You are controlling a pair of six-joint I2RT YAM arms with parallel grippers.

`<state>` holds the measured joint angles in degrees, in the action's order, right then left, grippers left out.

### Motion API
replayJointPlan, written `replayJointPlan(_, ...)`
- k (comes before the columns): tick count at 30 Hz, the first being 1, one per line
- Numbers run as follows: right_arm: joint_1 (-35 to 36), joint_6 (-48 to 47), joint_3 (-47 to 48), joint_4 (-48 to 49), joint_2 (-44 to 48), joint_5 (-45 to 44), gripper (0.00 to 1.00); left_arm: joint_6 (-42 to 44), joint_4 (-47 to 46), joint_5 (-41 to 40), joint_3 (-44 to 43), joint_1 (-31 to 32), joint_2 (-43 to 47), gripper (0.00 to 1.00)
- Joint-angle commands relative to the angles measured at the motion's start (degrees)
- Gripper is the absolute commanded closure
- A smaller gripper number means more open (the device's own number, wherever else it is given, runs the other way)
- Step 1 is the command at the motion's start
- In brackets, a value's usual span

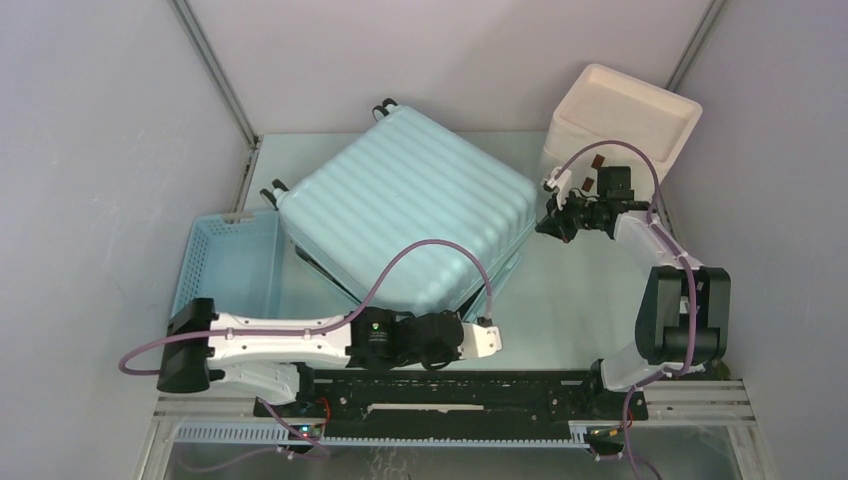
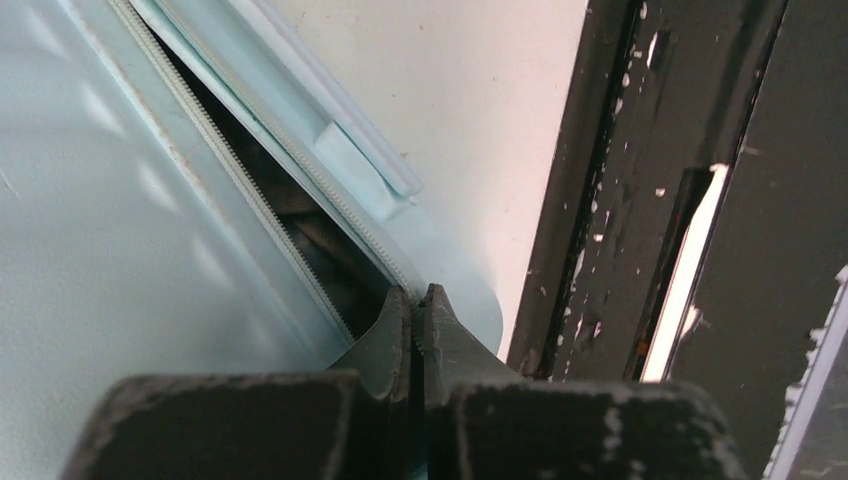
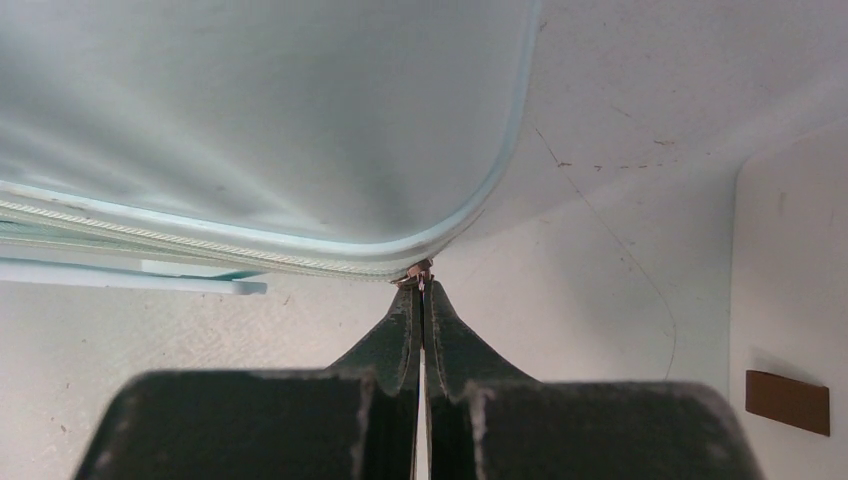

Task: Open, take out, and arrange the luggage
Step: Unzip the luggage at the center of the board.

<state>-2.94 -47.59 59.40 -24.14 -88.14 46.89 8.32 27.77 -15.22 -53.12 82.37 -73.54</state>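
Observation:
The luggage [image 1: 405, 215] is a pale mint ribbed hard-shell case lying flat and turned at an angle in the middle of the table. In the left wrist view its shell [image 2: 120, 200] shows a dark gap [image 2: 300, 215] between two rows of zip teeth, so the seam is parted at the near corner. My left gripper [image 1: 494, 338] [image 2: 418, 295] is shut, its tips at the end of that gap; nothing shows between them. My right gripper [image 1: 541, 227] [image 3: 420, 285] is at the case's right corner [image 3: 250, 120], shut on a small metal zip pull [image 3: 418, 272].
A blue slatted basket [image 1: 235, 265] stands left of the case, touching it. A cream-white box [image 1: 625, 115] [image 3: 790, 300] with brown tabs [image 3: 787, 402] stands at the back right, close behind the right arm. The black base rail [image 1: 450, 385] [image 2: 620, 200] runs just beside the left gripper.

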Motion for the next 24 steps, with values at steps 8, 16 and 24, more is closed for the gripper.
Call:
replayJointPlan(8,-2.26,-3.26,8.31,2.59,-5.36,-5.83,1.0,14.33,19.82,-0.25,11.76,-3.46,7.71,1.0)
replayJointPlan(16,1.9,-2.26,16.85,-0.8,-11.62,-5.93,0.97,16.29,17.95,-5.27,15.2,-4.33,15.53,0.99)
replayJointPlan(24,1.27,0.75,13.97,-0.39,-6.94,-7.51,0.53,6.49,11.44,-5.41,8.22,-4.49,21.68,0.41)
